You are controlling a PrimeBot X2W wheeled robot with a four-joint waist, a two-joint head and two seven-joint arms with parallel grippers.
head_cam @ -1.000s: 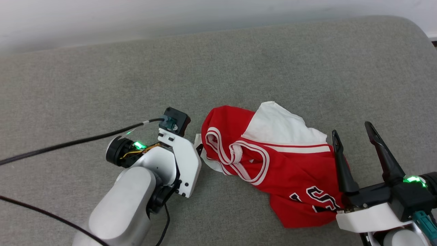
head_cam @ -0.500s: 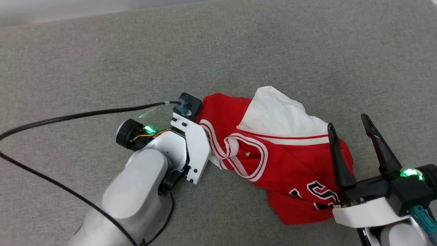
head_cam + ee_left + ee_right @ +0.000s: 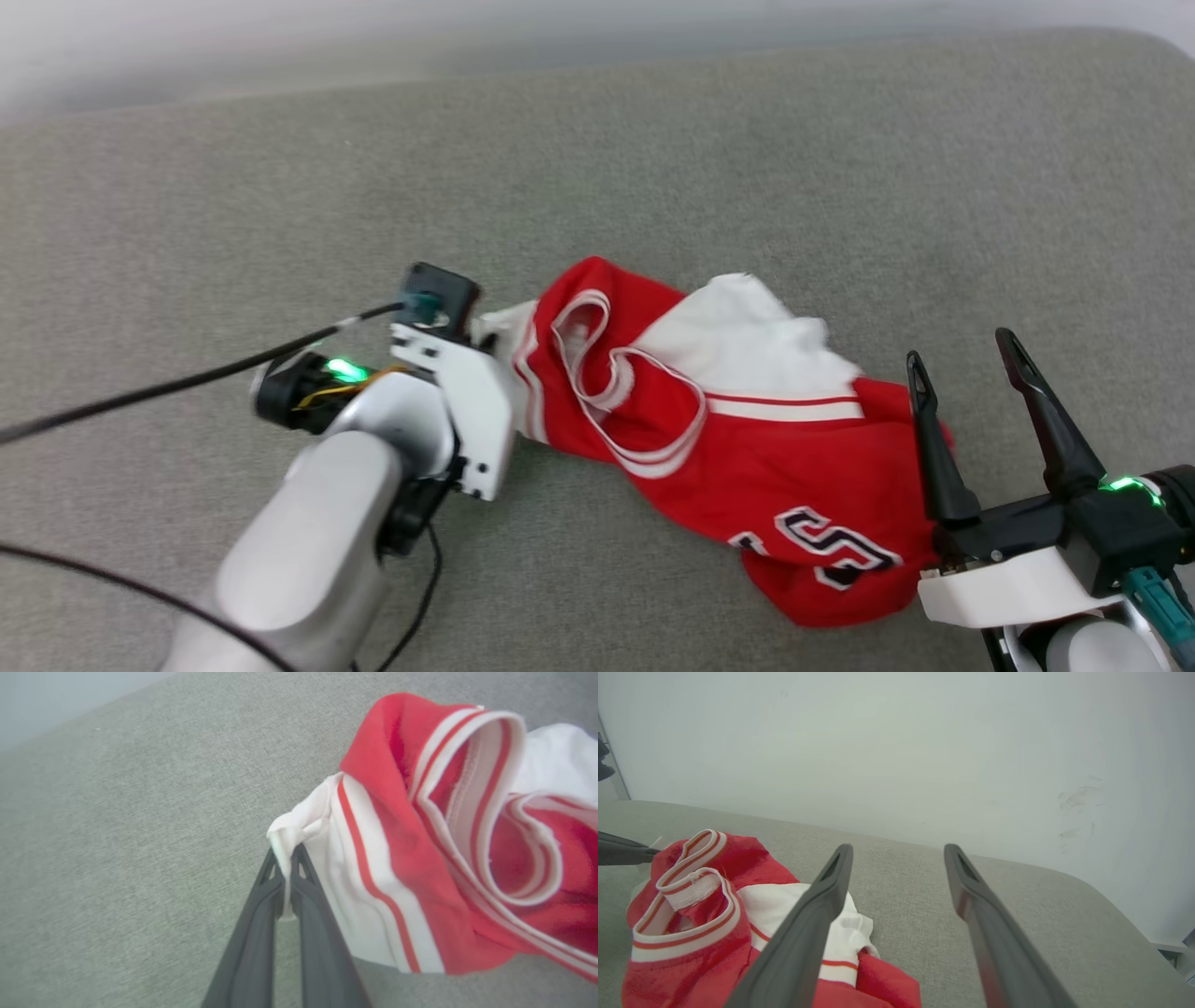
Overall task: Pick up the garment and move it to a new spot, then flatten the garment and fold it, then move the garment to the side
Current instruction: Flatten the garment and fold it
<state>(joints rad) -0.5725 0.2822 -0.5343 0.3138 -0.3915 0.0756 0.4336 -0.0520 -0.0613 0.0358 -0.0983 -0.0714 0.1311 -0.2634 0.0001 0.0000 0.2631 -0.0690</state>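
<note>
Since the shirt (image 3: pixel 775 467) is soft, light and limp, it lies crumpled on the cushion (image 3: pixel 653 168); the left claw (image 3: pixel 285 858) is clamped on its white sleeve edge, probably a good hold, and the right claw (image 3: pixel 962 350) stands apart by the right end.

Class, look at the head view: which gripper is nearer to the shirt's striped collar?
Left. The left gripper is shut on a white edge of the shirt, right beside the collar; the right gripper stands open at the far end, by the lettering.

Head looks down; wrist views share the garment (image 3: pixel 747 448) close-up.
</note>
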